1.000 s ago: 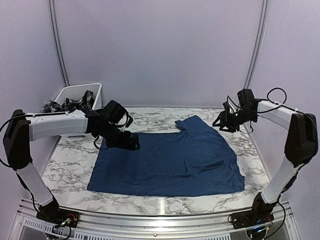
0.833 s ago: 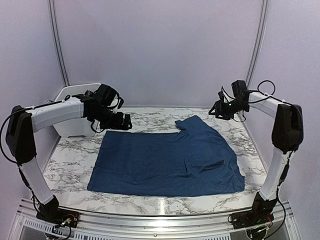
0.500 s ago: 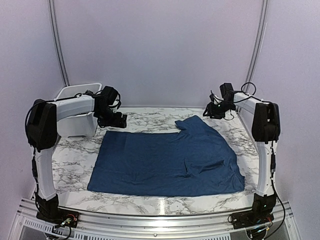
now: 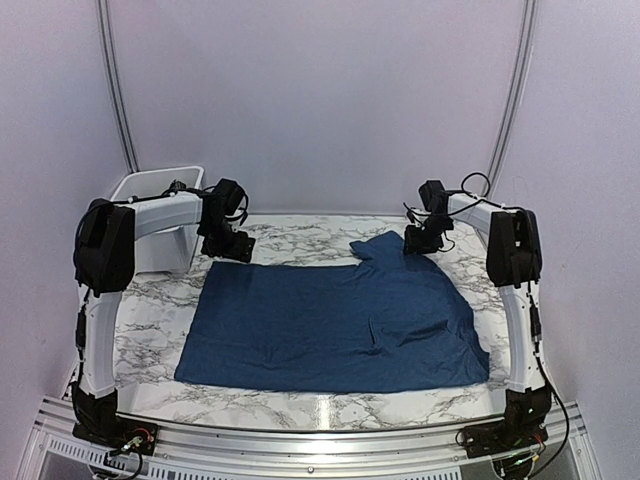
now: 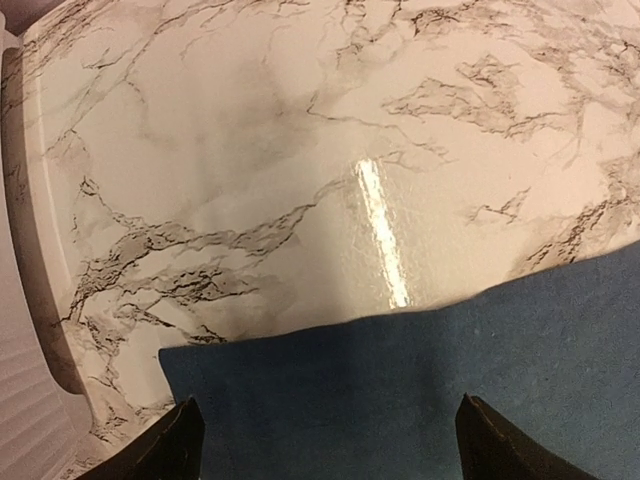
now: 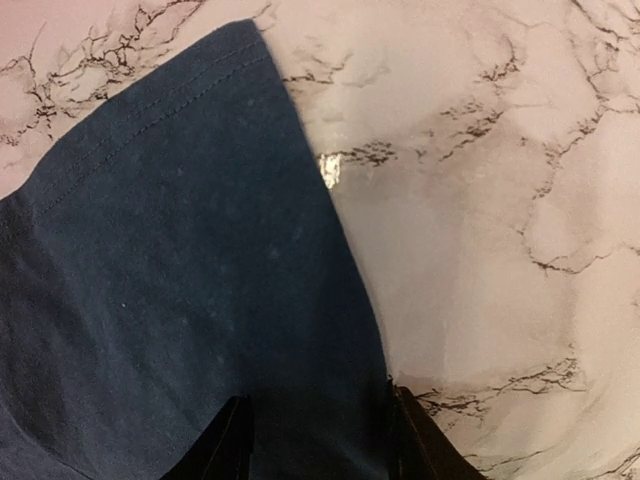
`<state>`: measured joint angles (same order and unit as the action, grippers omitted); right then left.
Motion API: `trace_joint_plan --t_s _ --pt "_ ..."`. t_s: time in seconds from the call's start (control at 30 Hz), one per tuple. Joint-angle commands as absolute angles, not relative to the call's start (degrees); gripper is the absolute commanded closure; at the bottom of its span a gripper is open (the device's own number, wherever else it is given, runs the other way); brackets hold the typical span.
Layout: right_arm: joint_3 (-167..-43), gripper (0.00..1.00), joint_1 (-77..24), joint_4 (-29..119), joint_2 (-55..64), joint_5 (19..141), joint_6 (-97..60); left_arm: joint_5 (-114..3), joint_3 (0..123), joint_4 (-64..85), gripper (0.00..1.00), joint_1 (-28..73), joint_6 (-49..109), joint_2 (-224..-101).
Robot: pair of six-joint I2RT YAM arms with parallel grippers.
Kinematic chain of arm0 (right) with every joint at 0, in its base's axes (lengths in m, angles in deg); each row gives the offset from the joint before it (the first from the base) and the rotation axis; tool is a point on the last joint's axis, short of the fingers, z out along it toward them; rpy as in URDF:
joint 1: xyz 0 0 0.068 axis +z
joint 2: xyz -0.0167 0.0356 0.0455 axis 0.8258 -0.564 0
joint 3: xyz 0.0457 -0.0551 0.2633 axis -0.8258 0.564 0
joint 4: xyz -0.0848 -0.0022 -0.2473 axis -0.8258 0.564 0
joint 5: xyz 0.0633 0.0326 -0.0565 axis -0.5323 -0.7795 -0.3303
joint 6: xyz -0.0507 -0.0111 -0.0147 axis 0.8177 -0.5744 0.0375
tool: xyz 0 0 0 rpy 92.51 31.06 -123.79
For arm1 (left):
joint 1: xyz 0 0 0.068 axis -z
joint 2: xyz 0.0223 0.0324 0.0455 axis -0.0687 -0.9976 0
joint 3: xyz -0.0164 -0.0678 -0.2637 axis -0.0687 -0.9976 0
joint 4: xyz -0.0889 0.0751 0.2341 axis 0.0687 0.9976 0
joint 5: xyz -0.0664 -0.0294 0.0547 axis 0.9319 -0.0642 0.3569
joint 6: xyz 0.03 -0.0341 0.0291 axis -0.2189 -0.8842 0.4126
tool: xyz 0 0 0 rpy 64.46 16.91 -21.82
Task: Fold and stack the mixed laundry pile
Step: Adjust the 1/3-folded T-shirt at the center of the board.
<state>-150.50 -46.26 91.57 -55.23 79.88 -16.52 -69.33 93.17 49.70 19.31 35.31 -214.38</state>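
Note:
The navy blue t-shirt [image 4: 335, 320] lies spread flat on the marble table. My left gripper [image 4: 232, 246] is open just above the shirt's far left corner. In the left wrist view the shirt corner [image 5: 400, 390] lies between the wide-apart fingertips [image 5: 182, 442] of that gripper [image 5: 330, 450]. My right gripper [image 4: 420, 240] is open over the far right sleeve. In the right wrist view that gripper [image 6: 322, 445] straddles the edge of the sleeve [image 6: 180, 260], touching nothing. The plaid garment is hidden behind the left arm.
A white plastic bin [image 4: 140, 185] stands at the back left, just behind the left arm, and its wall shows in the left wrist view [image 5: 20, 390]. Bare marble table [image 4: 300, 232] lies between the two grippers along the back wall.
The left gripper swung back toward the bin from above the shirt and came down at the far left corner. The right gripper moved left onto the sleeve.

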Motion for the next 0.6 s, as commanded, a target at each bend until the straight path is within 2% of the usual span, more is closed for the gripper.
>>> trace_joint_plan --t_s 0.0,0.17,0.57 --pt "-149.94 0.55 -45.82 94.45 -56.4 83.95 -15.78 -71.22 94.42 52.24 0.1 18.54 36.94 -215.54" --pt "-150.51 0.5 -46.25 93.05 -53.98 82.46 -16.11 -69.16 94.91 52.17 0.12 17.0 36.09 -215.61" --pt "-152.0 0.48 -48.08 92.42 -53.61 80.79 -16.67 -69.05 96.3 52.17 0.16 16.12 37.66 -216.95"
